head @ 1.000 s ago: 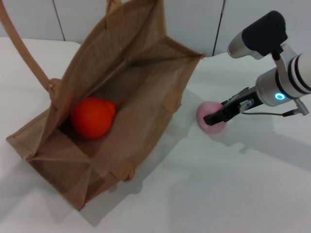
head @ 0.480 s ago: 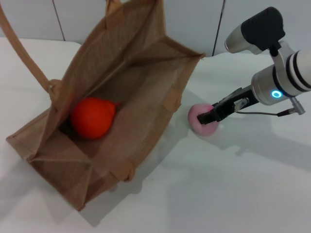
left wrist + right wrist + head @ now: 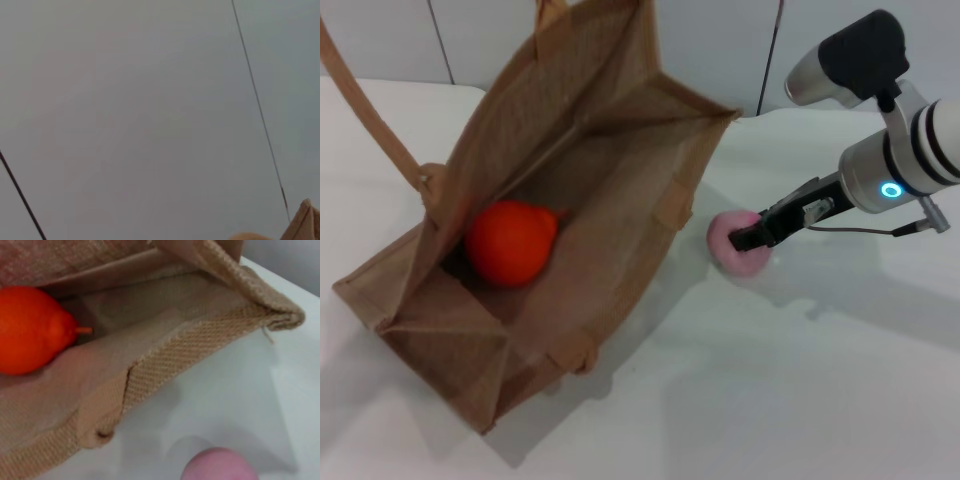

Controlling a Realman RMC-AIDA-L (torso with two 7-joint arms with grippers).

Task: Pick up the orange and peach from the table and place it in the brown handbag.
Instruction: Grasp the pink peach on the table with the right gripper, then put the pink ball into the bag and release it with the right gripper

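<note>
The orange (image 3: 510,241), glossy orange-red with a stem nub, lies inside the brown handbag (image 3: 610,130), which lies open on the white table (image 3: 770,380). It also shows in the right wrist view (image 3: 30,330), past the bag's woven rim (image 3: 190,357). The pale pink peach (image 3: 726,244) is just right of the bag's open edge. My right gripper (image 3: 750,238) is closing on it, with dark fingers around its top. The peach shows at the edge of the right wrist view (image 3: 220,466). My left gripper is out of view.
One long bag handle (image 3: 365,100) rises at the far left. The left wrist view shows only a grey panelled wall and a corner of tan fabric (image 3: 305,220). Bare white tabletop lies in front of and right of the bag.
My right gripper has moved a little to the left with the peach, closer to the bag's open edge. The orange and the bag have not moved.
</note>
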